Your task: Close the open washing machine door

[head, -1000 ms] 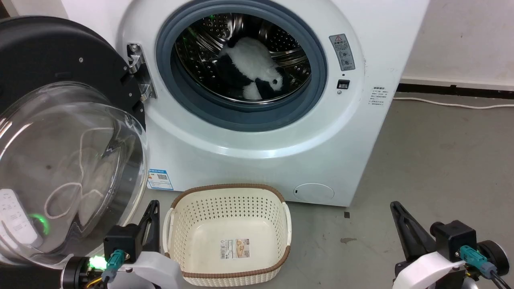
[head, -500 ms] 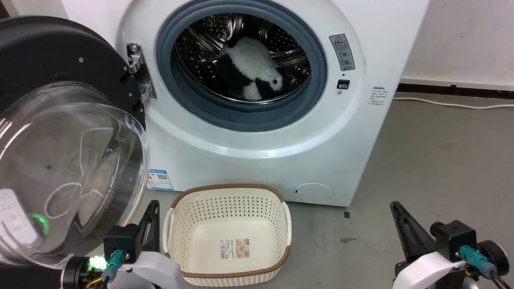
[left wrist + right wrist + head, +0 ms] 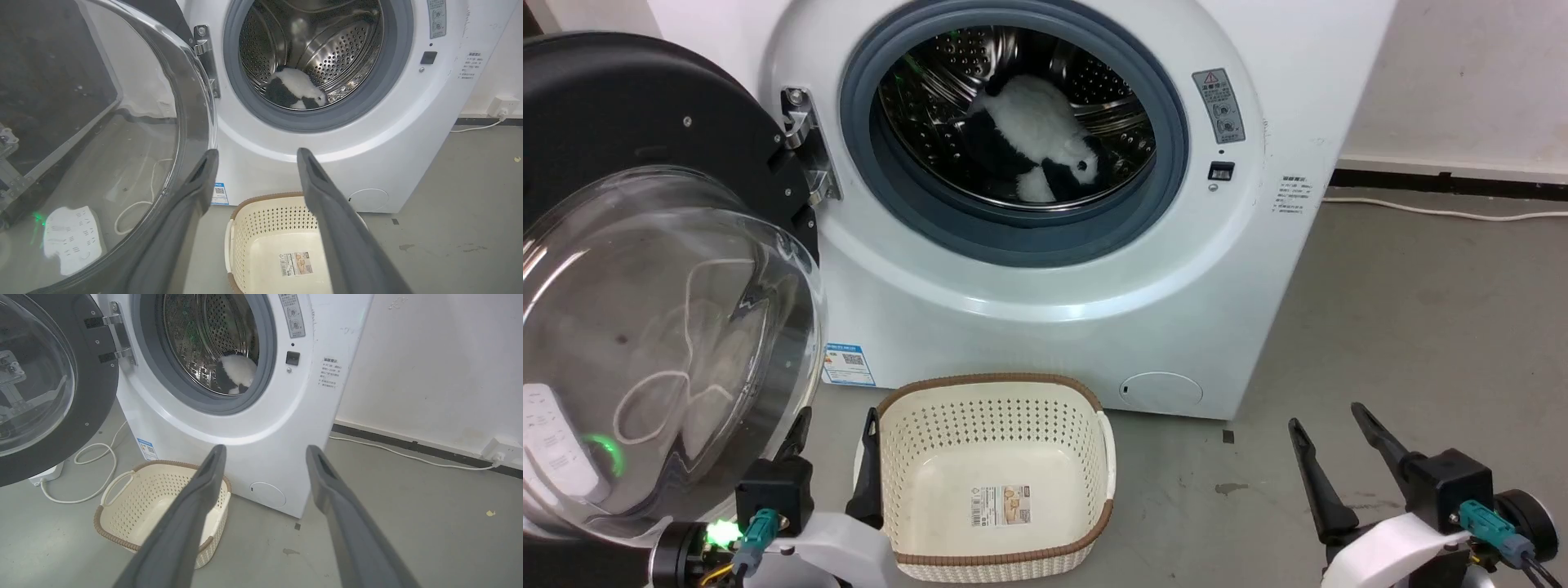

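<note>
The white washing machine (image 3: 1045, 286) stands ahead with its steel drum exposed and a black-and-white plush toy (image 3: 1033, 147) inside. The washing machine door (image 3: 662, 327), black-rimmed with a bulging clear glass bowl, hangs swung wide open at the left on its hinge (image 3: 805, 147). My left gripper (image 3: 837, 425) is open low at the left, beside the door's lower edge and touching nothing. My right gripper (image 3: 1327, 420) is open over bare floor at the lower right, far from the door. Both wrist views show the washing machine (image 3: 367, 134) (image 3: 253, 428) between spread fingers.
A cream perforated basket (image 3: 992, 478) with a brown rim sits empty on the floor in front of the machine, just right of my left gripper. A white power strip (image 3: 551, 453) and cord lie behind the door glass. A white cable (image 3: 408, 455) runs along the wall.
Both grippers have gone from shut to open; their fingers now stand spread apart. Door, basket and machine have not moved.
</note>
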Controlling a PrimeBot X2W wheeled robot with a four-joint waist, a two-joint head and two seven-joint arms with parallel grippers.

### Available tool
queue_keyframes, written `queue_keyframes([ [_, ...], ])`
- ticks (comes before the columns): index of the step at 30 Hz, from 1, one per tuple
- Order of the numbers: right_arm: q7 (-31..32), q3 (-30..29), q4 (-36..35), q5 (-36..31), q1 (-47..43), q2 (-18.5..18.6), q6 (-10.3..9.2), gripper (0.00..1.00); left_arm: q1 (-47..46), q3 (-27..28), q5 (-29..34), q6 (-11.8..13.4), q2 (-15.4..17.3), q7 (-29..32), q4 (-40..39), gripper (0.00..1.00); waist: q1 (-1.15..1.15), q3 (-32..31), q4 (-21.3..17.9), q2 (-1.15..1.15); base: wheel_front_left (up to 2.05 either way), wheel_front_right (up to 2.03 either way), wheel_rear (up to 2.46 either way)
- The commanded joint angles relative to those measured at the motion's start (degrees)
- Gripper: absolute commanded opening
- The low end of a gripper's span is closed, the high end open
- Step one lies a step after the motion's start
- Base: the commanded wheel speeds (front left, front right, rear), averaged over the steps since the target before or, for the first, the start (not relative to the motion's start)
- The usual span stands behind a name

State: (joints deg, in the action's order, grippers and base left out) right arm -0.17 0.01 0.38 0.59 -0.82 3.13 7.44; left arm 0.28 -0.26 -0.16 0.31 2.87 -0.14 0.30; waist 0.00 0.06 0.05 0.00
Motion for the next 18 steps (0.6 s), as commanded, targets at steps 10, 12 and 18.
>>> queue_keyframes([
  [10,-1.7,0.1,-0.3,1.0,-0.3,0.0,0.01,1.0,-0.1,-0.3,0.0,-0.1,0.2,-1.8,-0.3,1.0,0.0,0.0,1.0,0.0,0.0,0.0,0.0],
  [12,-2.0,0.2,-0.3,1.1,-0.4,0.0,0.01,1.0,-0.1,-0.4,0.0,-0.1,0.2,-2.0,-0.3,1.0,0.0,-0.1,1.4,0.0,0.0,0.0,0.0],
  [18,-2.7,0.6,-0.1,1.4,-0.6,0.0,0.01,1.0,0.0,-0.8,0.0,-0.3,0.4,-2.7,-0.3,1.0,0.0,-0.4,3.4,0.0,0.0,0.0,0.0],
])
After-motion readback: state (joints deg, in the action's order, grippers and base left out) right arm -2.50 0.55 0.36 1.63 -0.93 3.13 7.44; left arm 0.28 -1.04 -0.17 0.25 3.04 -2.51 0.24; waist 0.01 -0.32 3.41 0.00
